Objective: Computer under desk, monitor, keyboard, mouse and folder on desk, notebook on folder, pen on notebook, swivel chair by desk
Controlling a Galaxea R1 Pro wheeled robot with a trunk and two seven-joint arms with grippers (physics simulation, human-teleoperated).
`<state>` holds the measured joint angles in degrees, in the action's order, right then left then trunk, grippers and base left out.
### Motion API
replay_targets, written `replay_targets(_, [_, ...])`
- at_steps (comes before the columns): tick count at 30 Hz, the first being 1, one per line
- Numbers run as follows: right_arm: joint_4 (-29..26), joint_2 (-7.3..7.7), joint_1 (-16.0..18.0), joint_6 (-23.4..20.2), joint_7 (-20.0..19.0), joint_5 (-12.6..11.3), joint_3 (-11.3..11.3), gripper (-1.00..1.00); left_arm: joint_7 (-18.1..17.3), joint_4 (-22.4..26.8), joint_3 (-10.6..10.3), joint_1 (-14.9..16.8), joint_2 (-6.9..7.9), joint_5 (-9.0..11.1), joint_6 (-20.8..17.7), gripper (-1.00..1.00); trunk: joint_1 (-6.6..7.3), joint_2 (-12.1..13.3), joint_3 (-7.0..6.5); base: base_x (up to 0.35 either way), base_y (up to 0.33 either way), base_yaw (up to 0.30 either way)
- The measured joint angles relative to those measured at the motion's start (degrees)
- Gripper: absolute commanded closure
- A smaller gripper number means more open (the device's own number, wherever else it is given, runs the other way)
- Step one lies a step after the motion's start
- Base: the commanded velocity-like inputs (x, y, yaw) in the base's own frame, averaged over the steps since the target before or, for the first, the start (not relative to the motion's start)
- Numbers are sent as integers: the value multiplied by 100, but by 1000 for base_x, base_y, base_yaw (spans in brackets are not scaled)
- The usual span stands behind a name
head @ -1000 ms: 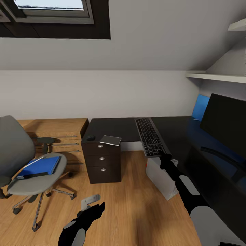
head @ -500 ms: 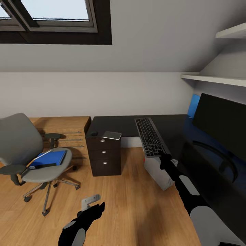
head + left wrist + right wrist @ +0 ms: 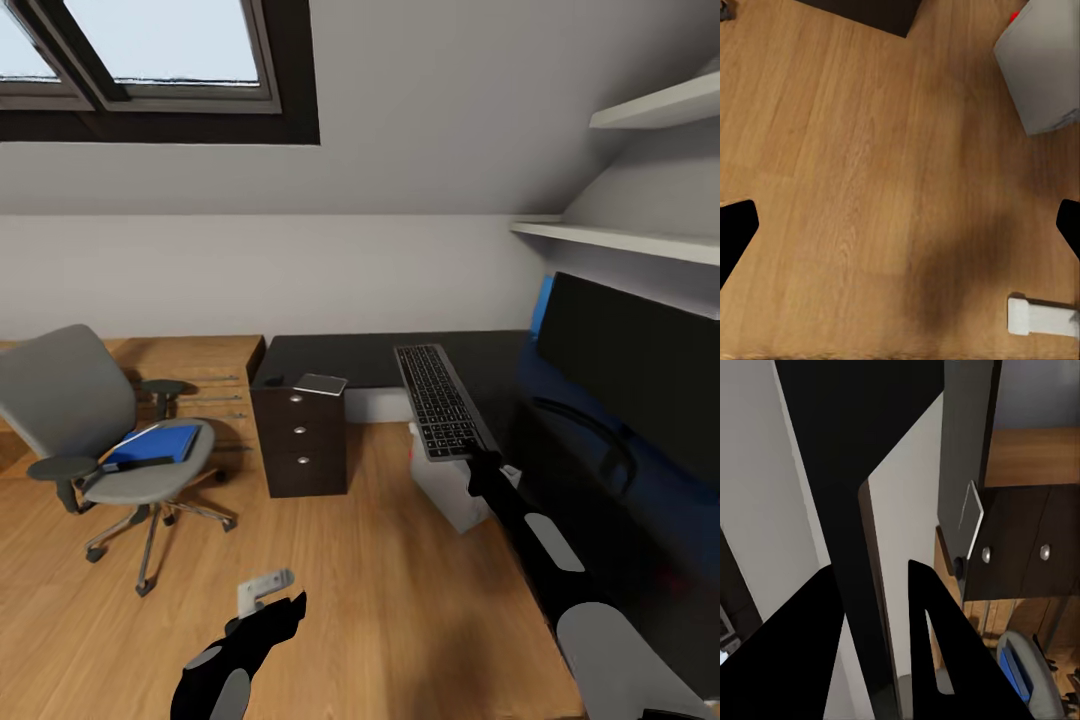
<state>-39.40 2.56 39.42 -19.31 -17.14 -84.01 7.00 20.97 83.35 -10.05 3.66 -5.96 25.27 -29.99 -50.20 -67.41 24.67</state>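
Keyboard (image 3: 438,399) sits clamped at its near end in the right hand (image 3: 478,462), hanging over the black worktop (image 3: 350,358) edge beside the monitor (image 3: 640,365), while the left hand (image 3: 262,590) hovers wide apart above the wood floor (image 3: 380,590), holding nothing.

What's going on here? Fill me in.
The right gripper is shut on the keyboard, holding it by its near end beside the dark desk, in front of the monitor. The left gripper hangs open over the floor. The blue folder sits on the swivel chair.
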Motion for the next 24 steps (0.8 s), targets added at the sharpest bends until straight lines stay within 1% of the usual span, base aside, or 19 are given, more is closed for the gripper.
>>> replay_targets(18, [9, -21, 0, 0, -17, -17, 5, 100, 1, 18, 1, 0, 2, -2, -2, -100, 396, 722, -324, -271, -249, 0])
replay_targets(19, [12, -17, 0, -3, -20, -16, 5, 100, -1, 20, 6, 0, 4, 5, -3, -100, 418, 763, -342, -81, -85, 0])
replay_targets(24, [51, -9, 0, 11, 1, -5, 5, 100, -7, 12, 20, 0, 7, 20, -3, -100, 422, 764, -342, -19, -55, 0])
